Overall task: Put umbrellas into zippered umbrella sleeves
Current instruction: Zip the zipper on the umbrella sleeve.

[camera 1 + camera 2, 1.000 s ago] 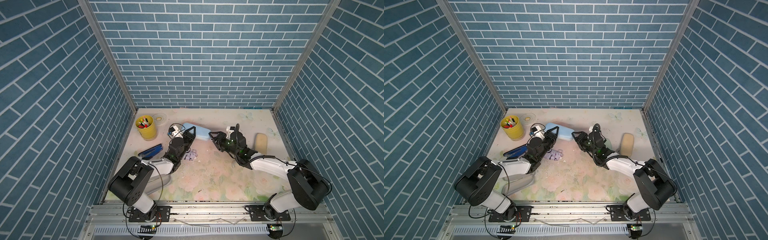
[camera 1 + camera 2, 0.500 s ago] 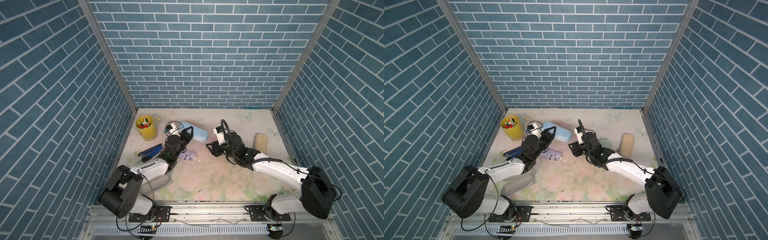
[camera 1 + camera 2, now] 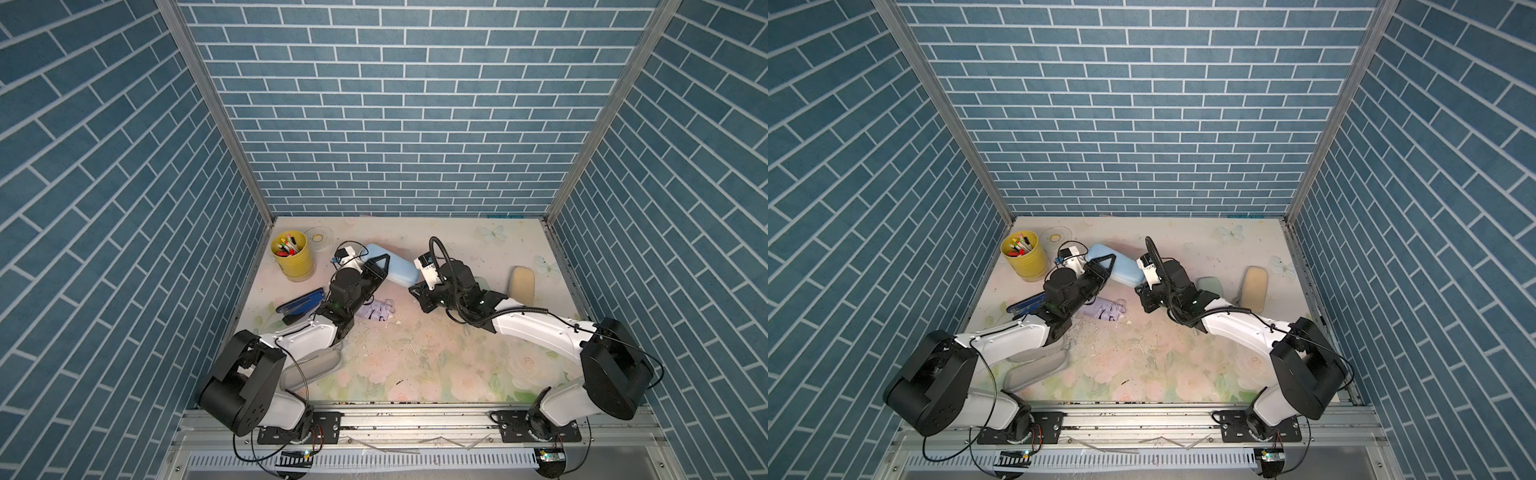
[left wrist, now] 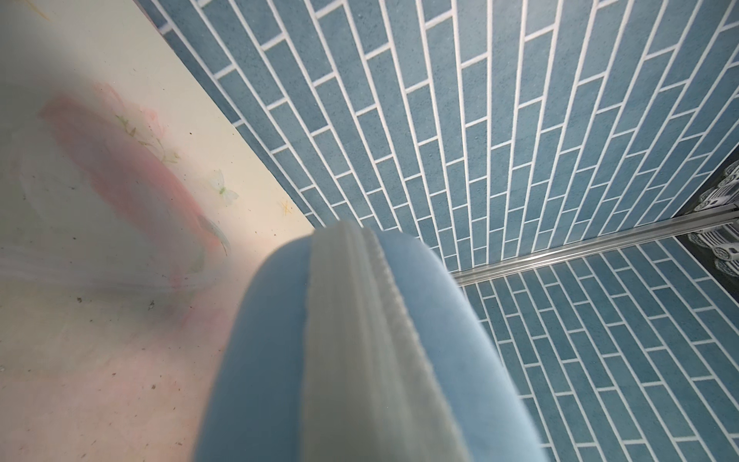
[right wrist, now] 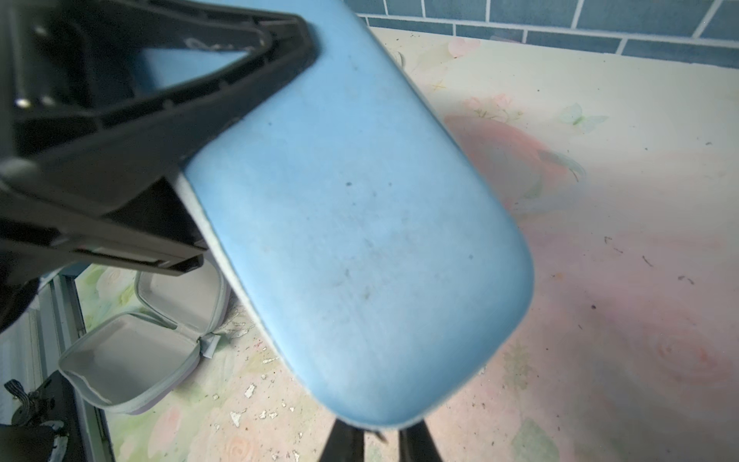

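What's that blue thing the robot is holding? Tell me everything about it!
The blue case is oblong with round corners, light blue, soft-looking, a little smudged. A grey zip band runs round its edge, and its two halves lie shut together. The left hand pinches one end, a finger above and one below. Its other end reaches the right hand; whether that one grips is unclear. It seems lifted off the table.

Floral table, yellow pen cup, blue stapler, lilac umbrella, open sleeve, beige sleeve
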Robot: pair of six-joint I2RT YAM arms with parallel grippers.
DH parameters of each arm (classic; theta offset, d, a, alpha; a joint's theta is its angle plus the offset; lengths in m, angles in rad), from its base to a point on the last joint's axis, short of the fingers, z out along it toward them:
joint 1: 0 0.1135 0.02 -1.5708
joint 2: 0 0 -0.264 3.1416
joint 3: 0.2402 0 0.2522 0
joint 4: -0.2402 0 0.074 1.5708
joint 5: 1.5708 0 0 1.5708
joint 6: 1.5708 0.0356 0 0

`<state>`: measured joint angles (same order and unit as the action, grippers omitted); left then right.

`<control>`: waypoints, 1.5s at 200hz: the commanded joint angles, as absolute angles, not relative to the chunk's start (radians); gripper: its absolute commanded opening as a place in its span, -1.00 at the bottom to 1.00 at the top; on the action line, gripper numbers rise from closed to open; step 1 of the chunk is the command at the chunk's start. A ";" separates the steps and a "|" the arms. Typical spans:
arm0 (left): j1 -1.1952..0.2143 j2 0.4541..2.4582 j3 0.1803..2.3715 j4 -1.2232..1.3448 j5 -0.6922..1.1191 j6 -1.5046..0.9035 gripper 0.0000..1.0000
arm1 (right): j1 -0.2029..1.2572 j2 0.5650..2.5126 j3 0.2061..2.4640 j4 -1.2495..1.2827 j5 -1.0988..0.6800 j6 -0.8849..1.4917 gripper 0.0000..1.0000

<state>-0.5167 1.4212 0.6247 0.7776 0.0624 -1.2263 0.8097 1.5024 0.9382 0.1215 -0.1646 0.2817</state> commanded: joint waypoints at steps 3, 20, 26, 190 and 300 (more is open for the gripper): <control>-0.510 1.430 0.664 0.841 0.118 -1.245 -0.42 | 0.802 1.491 0.929 0.201 -0.189 0.239 -0.87; -0.486 1.436 0.669 0.840 0.173 -1.268 -0.51 | 0.796 1.483 0.916 0.200 -0.183 0.220 -1.00; -0.468 1.438 0.670 0.845 0.204 -1.279 -0.56 | 0.785 1.483 0.912 0.191 -0.177 0.215 -1.00; -0.343 1.642 0.839 0.860 1.087 -1.348 -1.00 | 0.597 1.581 1.112 0.020 -0.206 -0.119 -1.00; -0.360 1.541 0.974 0.471 1.102 -0.959 -0.60 | 0.471 1.572 1.149 -0.095 -1.080 0.475 0.53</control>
<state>-0.3210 1.5616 0.9268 0.4644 1.0298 -1.0092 0.4335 1.4914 1.1030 -0.1123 -0.8337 0.3569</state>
